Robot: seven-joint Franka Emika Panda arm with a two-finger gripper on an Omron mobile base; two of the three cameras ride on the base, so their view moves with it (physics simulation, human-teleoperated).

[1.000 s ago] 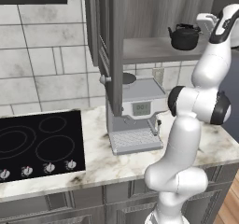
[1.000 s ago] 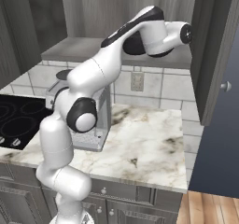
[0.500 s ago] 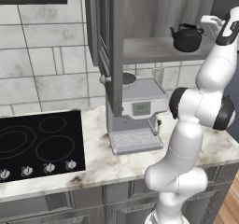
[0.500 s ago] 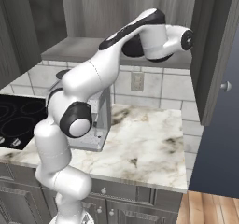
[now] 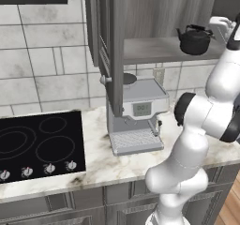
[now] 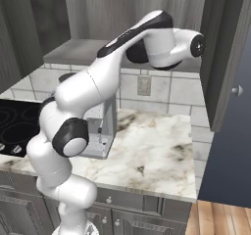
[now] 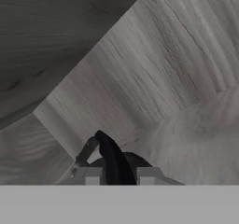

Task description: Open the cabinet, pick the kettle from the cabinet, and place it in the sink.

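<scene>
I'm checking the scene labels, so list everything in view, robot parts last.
cabinet: one, dark grey wood grain, on the wall, doors open.
kettle: one, black, on the cabinet shelf.
coffee machine: one, silver, on the counter under the cabinet.
cooktop: one, black, set in the counter left of the machine.
counter: one, marbled white.
wall outlet: one, pale, on the tiled wall.
base cabinets: grey, below the counter.
arm: one, white with dark joints, reaching into the cabinet.
tool: one, pale grey tips shut on the kettle's handle.
</scene>
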